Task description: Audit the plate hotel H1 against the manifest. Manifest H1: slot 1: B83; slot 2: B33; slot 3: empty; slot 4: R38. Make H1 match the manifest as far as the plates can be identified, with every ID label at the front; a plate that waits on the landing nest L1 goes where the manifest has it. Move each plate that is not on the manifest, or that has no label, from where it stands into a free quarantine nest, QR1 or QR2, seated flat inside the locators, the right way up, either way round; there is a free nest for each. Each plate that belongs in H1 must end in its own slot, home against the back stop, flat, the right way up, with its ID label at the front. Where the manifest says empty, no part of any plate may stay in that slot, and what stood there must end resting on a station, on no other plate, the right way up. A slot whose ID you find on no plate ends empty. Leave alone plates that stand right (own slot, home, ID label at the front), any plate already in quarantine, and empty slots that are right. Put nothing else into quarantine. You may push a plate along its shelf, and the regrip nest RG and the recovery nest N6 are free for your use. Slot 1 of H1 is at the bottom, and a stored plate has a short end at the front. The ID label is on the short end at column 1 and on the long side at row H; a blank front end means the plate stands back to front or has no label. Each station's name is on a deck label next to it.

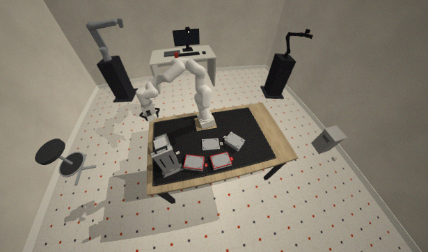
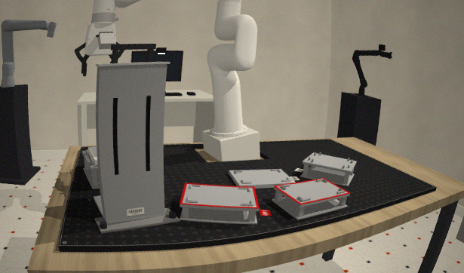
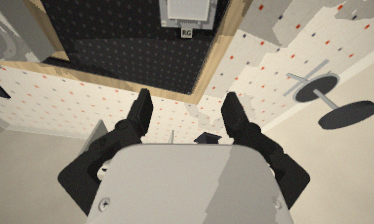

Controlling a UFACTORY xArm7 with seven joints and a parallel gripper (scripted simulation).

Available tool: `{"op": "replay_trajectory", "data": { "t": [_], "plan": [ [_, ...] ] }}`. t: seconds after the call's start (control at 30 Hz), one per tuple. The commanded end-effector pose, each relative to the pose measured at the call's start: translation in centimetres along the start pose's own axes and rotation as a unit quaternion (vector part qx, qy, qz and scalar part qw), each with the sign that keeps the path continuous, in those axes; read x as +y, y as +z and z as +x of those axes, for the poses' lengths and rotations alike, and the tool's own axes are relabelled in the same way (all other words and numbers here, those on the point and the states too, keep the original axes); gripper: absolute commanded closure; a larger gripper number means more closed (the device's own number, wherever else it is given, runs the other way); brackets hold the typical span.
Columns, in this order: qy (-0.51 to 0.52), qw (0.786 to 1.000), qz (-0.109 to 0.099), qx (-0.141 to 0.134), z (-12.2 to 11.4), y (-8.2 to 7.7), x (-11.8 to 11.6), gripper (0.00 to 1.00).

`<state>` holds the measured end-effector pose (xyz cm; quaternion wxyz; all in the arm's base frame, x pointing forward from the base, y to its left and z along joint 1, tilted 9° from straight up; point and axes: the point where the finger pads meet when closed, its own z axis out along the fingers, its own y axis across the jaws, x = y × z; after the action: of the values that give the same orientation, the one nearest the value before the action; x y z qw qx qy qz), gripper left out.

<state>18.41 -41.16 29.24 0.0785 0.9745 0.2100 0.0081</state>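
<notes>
The plate hotel H1 (image 1: 166, 159) stands at the front left of the black deck. In the exterior view I see only its closed back panel (image 2: 130, 143), so its slots and plates are hidden. Just behind it sits the regrip nest (image 1: 161, 143), which the wrist view shows with its RG label (image 3: 186, 33). Two red-framed quarantine nests (image 2: 219, 196) (image 2: 311, 190) stand empty near the front edge. My gripper (image 1: 149, 115) is open and empty, high beyond the table's back left corner. In the wrist view its fingers hang over the floor outside the table edge.
A flat grey nest (image 2: 262, 177) and a raised grey nest (image 2: 329, 164) sit behind the quarantine nests. The arm's base (image 1: 206, 122) stands at the deck's back edge. A stool (image 1: 51, 151) stands on the floor left of the table.
</notes>
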Motion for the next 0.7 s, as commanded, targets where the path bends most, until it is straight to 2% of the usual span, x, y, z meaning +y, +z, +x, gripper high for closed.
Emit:
{"op": "replay_trajectory", "data": {
  "t": [0.0,0.07,0.13,0.67],
  "plan": [
    [0.000,1.000,-0.002,0.000,0.0,-1.9,0.1,0.00],
    [0.000,1.000,-0.002,0.000,0.0,-2.6,0.1,0.00],
    [0.000,1.000,-0.002,0.000,0.0,-2.6,0.1,0.00],
    [0.000,1.000,-0.002,0.000,0.0,-7.6,0.1,0.00]
  ]
}}
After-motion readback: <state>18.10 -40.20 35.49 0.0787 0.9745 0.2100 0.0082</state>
